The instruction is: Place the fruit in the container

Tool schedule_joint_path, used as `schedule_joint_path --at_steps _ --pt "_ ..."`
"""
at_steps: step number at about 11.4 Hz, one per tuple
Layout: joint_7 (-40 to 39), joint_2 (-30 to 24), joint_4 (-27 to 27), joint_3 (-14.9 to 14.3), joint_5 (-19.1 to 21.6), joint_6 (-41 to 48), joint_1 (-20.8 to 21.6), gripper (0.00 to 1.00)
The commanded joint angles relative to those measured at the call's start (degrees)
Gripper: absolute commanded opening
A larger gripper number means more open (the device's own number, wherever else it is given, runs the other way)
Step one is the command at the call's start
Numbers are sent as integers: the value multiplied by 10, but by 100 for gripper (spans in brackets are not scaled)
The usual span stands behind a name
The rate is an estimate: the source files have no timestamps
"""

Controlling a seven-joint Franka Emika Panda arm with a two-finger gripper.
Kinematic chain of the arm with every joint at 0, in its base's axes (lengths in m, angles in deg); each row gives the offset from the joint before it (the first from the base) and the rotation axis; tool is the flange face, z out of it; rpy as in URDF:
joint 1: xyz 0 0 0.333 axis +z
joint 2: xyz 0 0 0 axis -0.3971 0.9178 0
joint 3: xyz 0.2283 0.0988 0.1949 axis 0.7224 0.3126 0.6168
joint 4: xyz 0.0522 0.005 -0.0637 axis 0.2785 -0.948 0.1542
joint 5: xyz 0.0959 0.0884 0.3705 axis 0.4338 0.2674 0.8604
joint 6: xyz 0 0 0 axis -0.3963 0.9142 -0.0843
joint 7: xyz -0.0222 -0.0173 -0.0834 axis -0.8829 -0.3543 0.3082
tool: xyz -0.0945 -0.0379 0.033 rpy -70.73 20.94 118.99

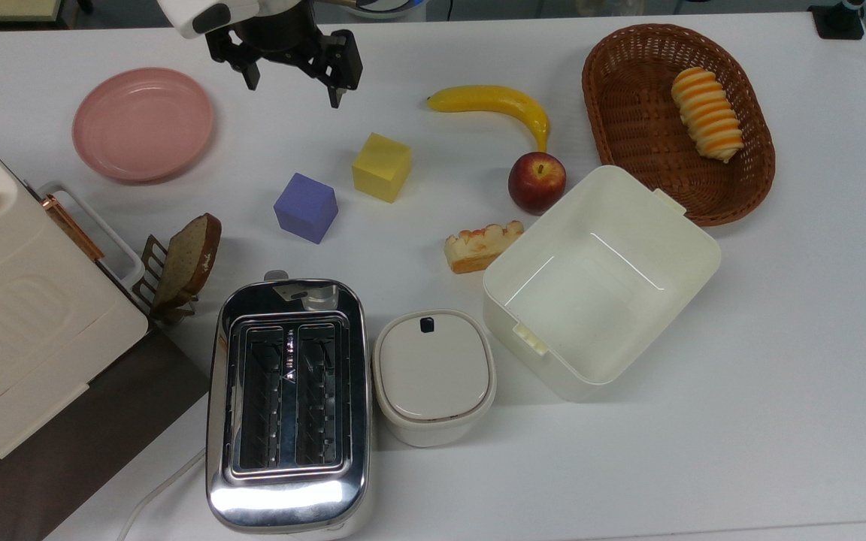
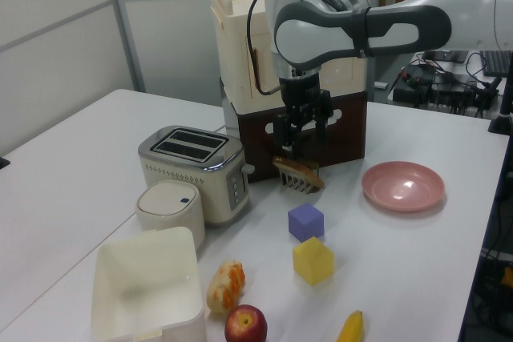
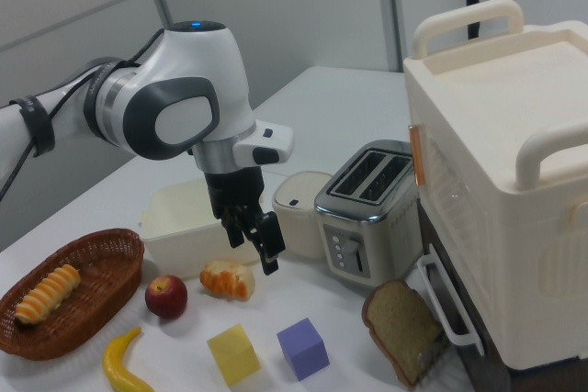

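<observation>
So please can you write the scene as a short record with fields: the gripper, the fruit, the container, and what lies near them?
gripper: gripper open, holding nothing, raised over the table between pink plate and banana
fruit: red apple on the table, next to the container's corner, untouched
container: cream-white plastic box, open, nothing inside
near the apple: banana behind it in the top view, pastry piece beside the box
other: yellow cube, purple cube, toaster, white lidded pot, wicker basket with a bread roll
task state: not yet started
</observation>
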Motion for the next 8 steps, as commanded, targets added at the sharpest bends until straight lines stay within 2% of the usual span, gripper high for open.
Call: schedule_joint_path --at_steps 1,8 --pt "7 -6 -14 -2 -12 -15 9 100" --pt "7 -5 -14 -2 -14 -15 9 100"
